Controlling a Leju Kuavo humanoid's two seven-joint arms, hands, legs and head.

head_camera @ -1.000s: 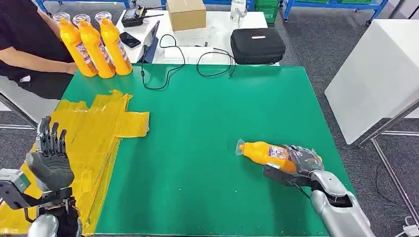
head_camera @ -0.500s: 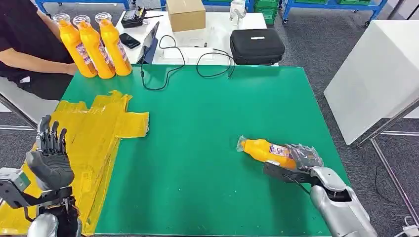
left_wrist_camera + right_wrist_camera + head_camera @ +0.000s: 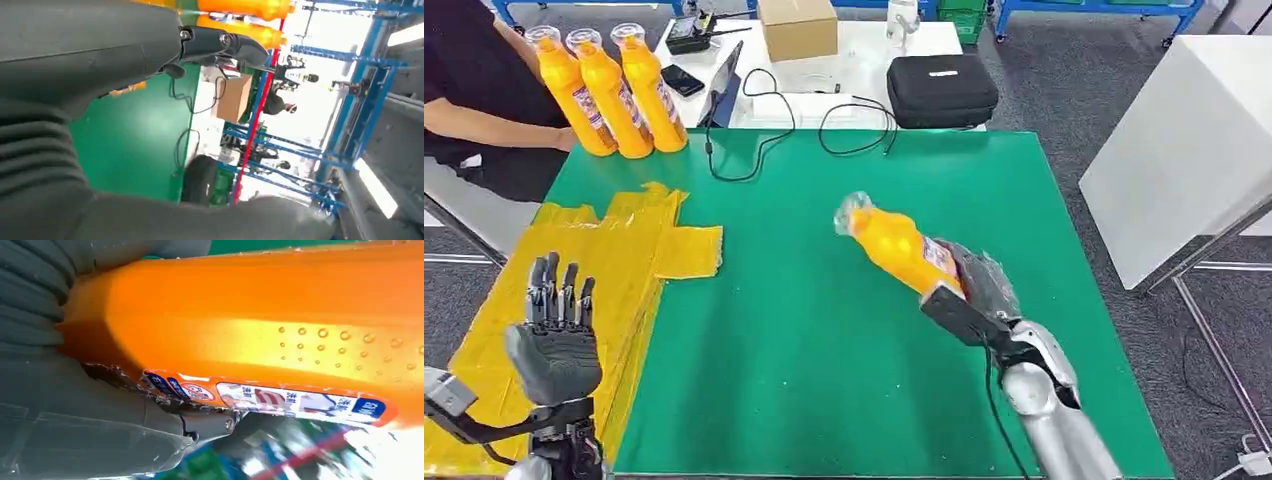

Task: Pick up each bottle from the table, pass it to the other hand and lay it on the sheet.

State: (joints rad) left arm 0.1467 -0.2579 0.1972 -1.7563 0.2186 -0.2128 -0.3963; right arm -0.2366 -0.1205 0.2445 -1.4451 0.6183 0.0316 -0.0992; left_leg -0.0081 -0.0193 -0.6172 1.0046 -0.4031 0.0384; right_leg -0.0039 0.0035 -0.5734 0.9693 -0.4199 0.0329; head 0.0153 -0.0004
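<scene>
The orange bottle (image 3: 896,246) was off the green worktop (image 3: 824,330), held in the air over its right-hand half, well apart from the yellow sheet (image 3: 599,270). It lay tilted, its clear cap end pointing up and toward the sheet's side, its base sunk in the right hand (image 3: 976,290). The right wrist view showed the fingers wrapped tight around the lower body of the bottle (image 3: 260,325), just beside its blue and red label. So the pick-up looked done, and the step in hand was the pass across.

The left hand (image 3: 556,340) stood upright over the near part of the sheet, palm raised, its fingers (image 3: 559,290) straight and apart, gripping nothing. The next move would likely call for the two hands to meet between sheet and bottle, with the free cap end offered to the left palm. The right fingers should let go only once the left had closed.

Three more orange bottles (image 3: 609,90) stood upright in a row beyond the sheet's far end, next to a person's arm (image 3: 484,125).
</scene>
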